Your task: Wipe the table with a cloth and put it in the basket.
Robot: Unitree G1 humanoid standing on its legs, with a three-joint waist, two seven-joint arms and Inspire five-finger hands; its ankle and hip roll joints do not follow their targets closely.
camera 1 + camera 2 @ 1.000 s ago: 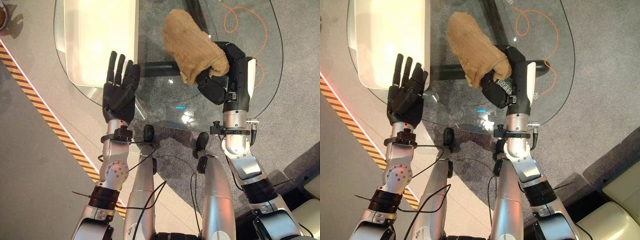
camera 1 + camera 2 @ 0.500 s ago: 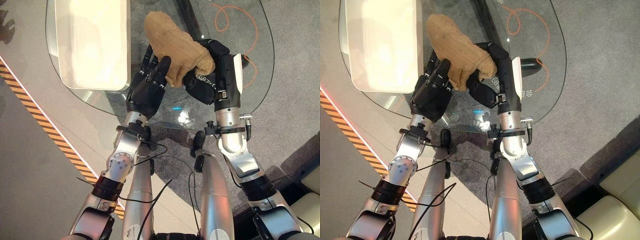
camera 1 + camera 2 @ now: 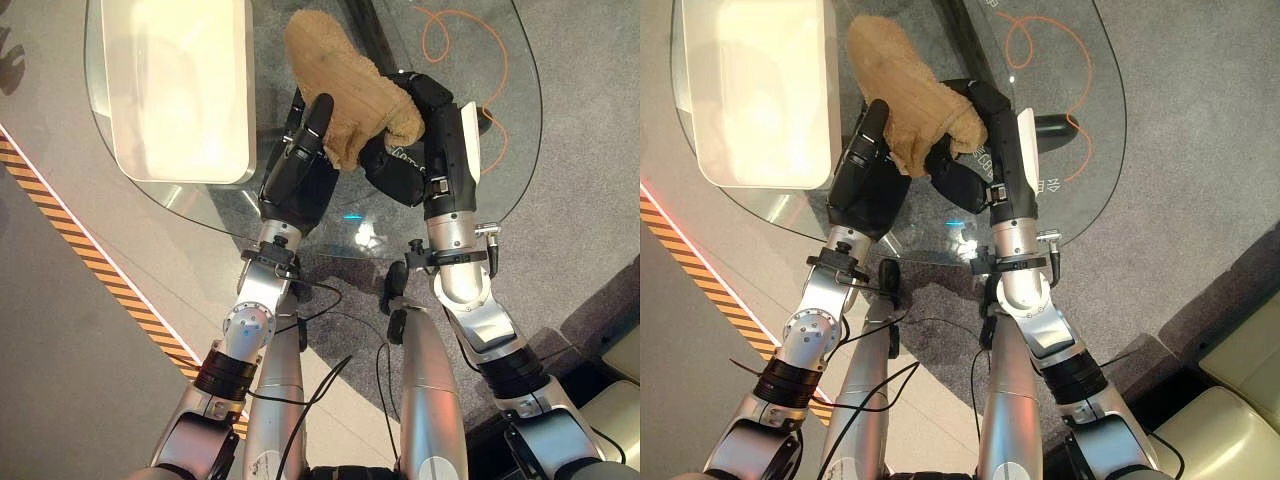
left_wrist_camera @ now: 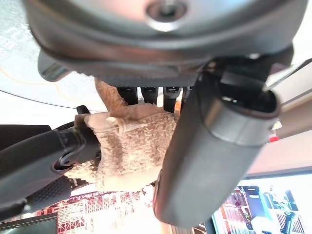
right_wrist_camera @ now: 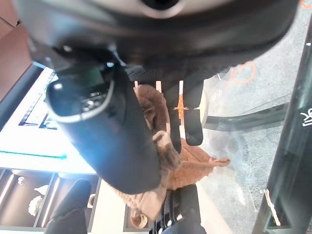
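Observation:
A tan fluffy cloth point(image 3: 335, 70) hangs above the glass table point(image 3: 500, 150), held up by my right hand point(image 3: 400, 170), which is shut on its right end. My left hand point(image 3: 298, 180) has come against the cloth's left side. Its fingers run straight behind the cloth and its thumb point(image 3: 318, 115) lies straight along the front. In the left wrist view the cloth point(image 4: 131, 146) sits between that thumb and those fingers. In the right wrist view the cloth point(image 5: 195, 158) bunches between my right thumb and fingers. The white basket point(image 3: 130, 165) stands on the table's left part.
An orange cable point(image 3: 450, 30) loops on the carpet under the glass, beside a dark table bar point(image 3: 375, 35). Yellow-black tape point(image 3: 100, 270) runs across the floor at left. A pale seat point(image 3: 615, 410) sits at the lower right.
My left hand swung right from beside the basket to the cloth. My right hand carried the cloth a little left to meet it. The camera also shifted.

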